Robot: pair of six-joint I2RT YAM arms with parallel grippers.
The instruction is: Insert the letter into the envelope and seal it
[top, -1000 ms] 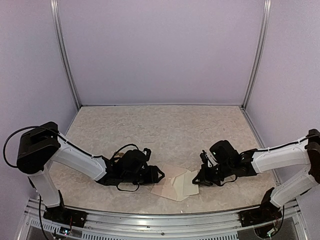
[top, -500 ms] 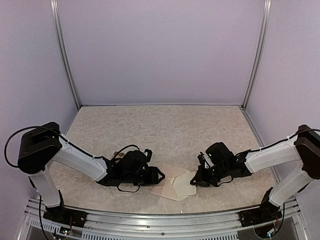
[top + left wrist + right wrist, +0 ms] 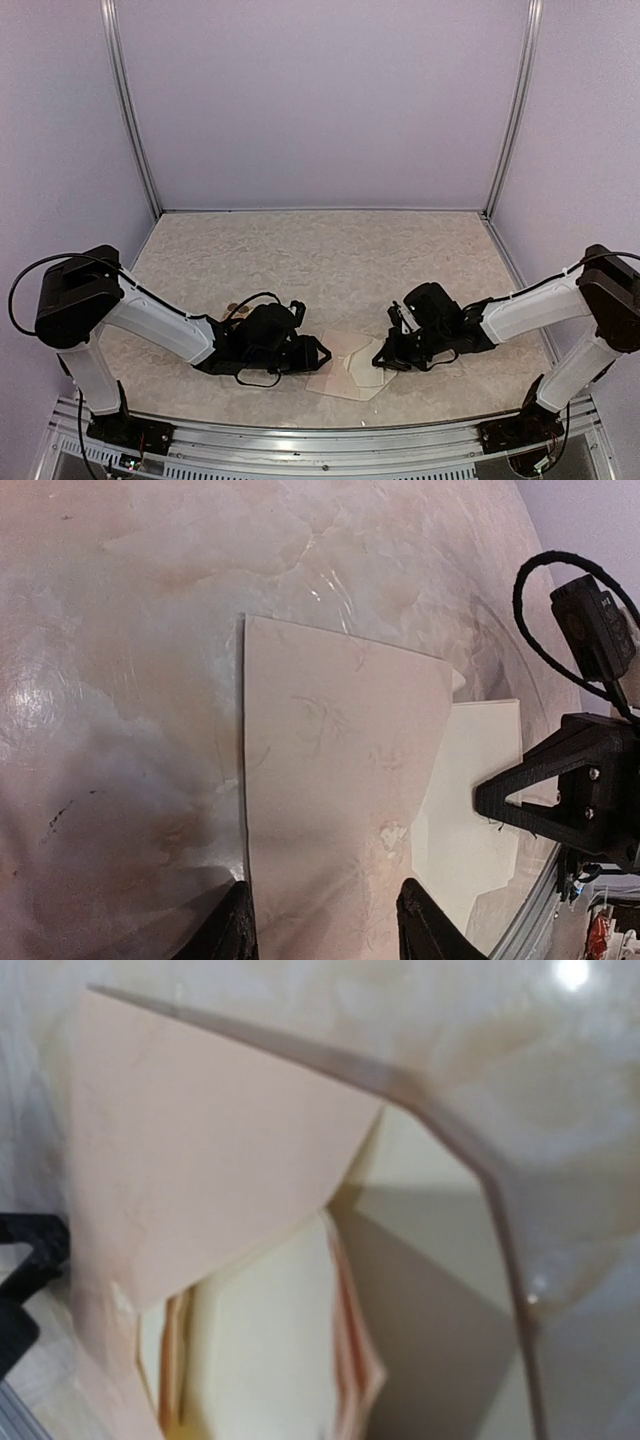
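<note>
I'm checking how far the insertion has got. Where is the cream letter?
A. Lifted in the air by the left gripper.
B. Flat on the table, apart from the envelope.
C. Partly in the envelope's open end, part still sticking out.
C: in the left wrist view the letter sticks out past the open edge of the envelope, the rest hidden inside.

Left arm (image 3: 150,322): white tubular links, bulky black shoulder housing, thin black cable looping off housing. Right arm (image 3: 535,312): same white links, black joints. Black bases bolted at opposite ends of silver slotted rail (image 3: 320,440). Left gripper (image 3: 322,352): black, blunt matte fingers (image 3: 232,935). Right gripper (image 3: 381,361): black triangular open-frame finger, two small screws, looped black cable.
</note>
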